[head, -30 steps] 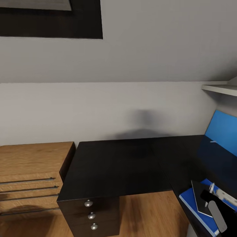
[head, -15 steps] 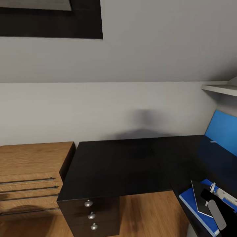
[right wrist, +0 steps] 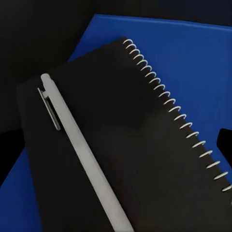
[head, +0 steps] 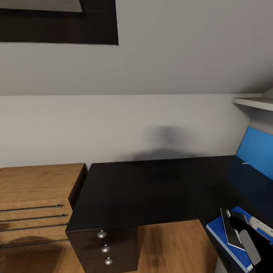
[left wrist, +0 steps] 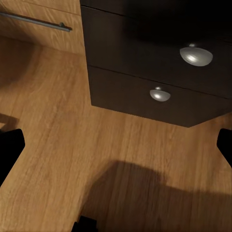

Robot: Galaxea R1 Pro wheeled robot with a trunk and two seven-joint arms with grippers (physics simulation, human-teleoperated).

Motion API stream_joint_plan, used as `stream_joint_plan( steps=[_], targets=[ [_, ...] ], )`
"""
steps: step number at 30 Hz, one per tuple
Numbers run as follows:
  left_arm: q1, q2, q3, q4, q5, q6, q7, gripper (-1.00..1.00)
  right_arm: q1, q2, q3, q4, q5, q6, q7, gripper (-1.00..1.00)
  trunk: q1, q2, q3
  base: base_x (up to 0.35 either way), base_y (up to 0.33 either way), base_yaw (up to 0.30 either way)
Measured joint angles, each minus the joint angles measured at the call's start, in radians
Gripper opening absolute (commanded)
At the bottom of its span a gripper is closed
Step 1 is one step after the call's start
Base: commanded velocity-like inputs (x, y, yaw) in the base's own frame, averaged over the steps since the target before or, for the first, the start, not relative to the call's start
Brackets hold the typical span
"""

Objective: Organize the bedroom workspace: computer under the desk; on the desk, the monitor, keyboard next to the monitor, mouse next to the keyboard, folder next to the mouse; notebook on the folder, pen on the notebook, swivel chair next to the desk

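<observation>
the pale thin pen [right wrist: 82,154] is now being left flat on the dark-grey spiral notebook [right wrist: 145,145], over the bright-blue folder [right wrist: 193,63]; right gripper [head: 248,242] jaws spread, nothing held; stacking step likely done.

Soft, even, dim light is being cast over the wall [head: 151,121], where a blurred grey shadow is being thrown just above the glossy black tabletop [head: 136,189]. A broad dark shadow is being laid across the wood floor [left wrist: 145,193] below the drawer unit [left wrist: 159,72]. Renders are being kept slightly soft.
</observation>
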Motion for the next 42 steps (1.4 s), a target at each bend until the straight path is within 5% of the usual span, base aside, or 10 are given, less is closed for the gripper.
stream_joint_plan(
  steps=[7,13,22,23,31,35,42],
  targets=[
    [0.000,0.000,0.000,0.000,0.000,0.000,0.000,1.00,0.000,0.000,0.001,-0.007,-0.001,0.000,0.001,1.00,0.000,0.000,0.000,0.000,0.000,0.000],
    [-0.001,0.000,0.000,0.000,-0.001,0.000,0.000,1.00,0.005,0.020,0.002,-0.161,-0.002,0.018,0.001,1.00,0.000,0.000,0.000,0.000,0.000,0.000],
    [-0.001,0.000,-0.001,0.001,-0.001,0.000,0.000,1.00,0.019,0.121,0.002,-0.333,0.026,0.157,0.000,1.00,0.000,0.000,0.000,0.000,0.000,0.000],
    [-0.001,0.000,-0.002,0.001,-0.001,0.000,-0.001,1.00,0.023,0.166,0.011,-0.349,0.065,0.183,0.000,1.00,0.000,0.000,0.000,0.000,0.000,0.000],
    [0.000,0.000,-0.003,0.002,-0.002,0.000,-0.003,1.00,0.034,0.331,0.117,-0.336,0.307,0.209,0.000,1.00,0.001,0.000,0.000,-0.151,0.000,0.000],
    [0.000,0.000,-0.003,0.002,-0.002,0.000,-0.003,1.00,0.049,0.378,0.176,-0.305,0.368,0.208,0.000,1.00,0.001,0.000,0.000,-0.304,0.000,0.000],
    [0.000,0.001,-0.005,0.002,-0.002,0.000,-0.003,1.00,0.065,0.398,0.280,-0.258,0.392,0.205,0.000,1.00,0.001,0.000,0.000,-0.325,0.000,0.000]
  ],
)
